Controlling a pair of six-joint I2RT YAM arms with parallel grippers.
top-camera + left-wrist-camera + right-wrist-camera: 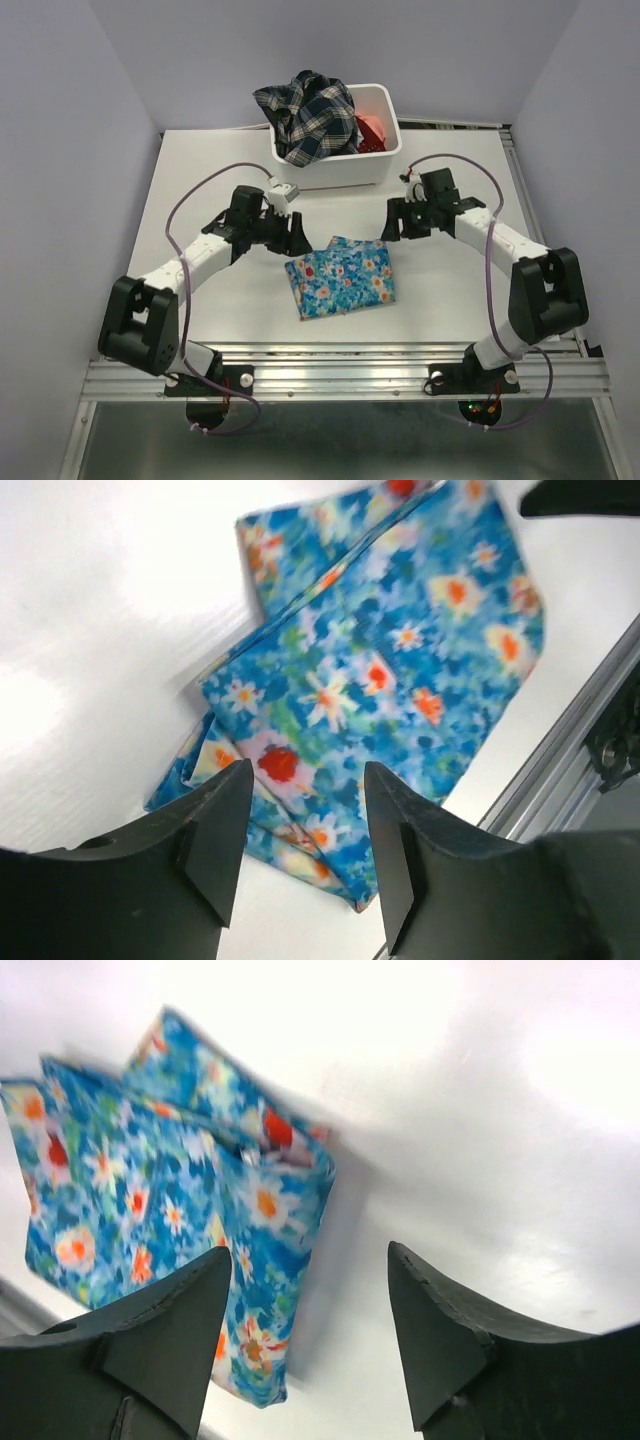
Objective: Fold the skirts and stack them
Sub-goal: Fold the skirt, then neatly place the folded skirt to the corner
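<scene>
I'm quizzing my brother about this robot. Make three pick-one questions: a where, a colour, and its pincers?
1. Where is the plaid skirt? A) in the white bin B) on the floor C) on a chair
2. What colour is the folded skirt on the table? A) yellow B) blue with flowers C) black
3. How are the left pincer and right pincer? A) open, empty B) both gripping cloth C) both shut
Answers: 1A, it spills over the bin's rim; 2B, blue flowery cloth; 3A, gaps hold nothing.
</scene>
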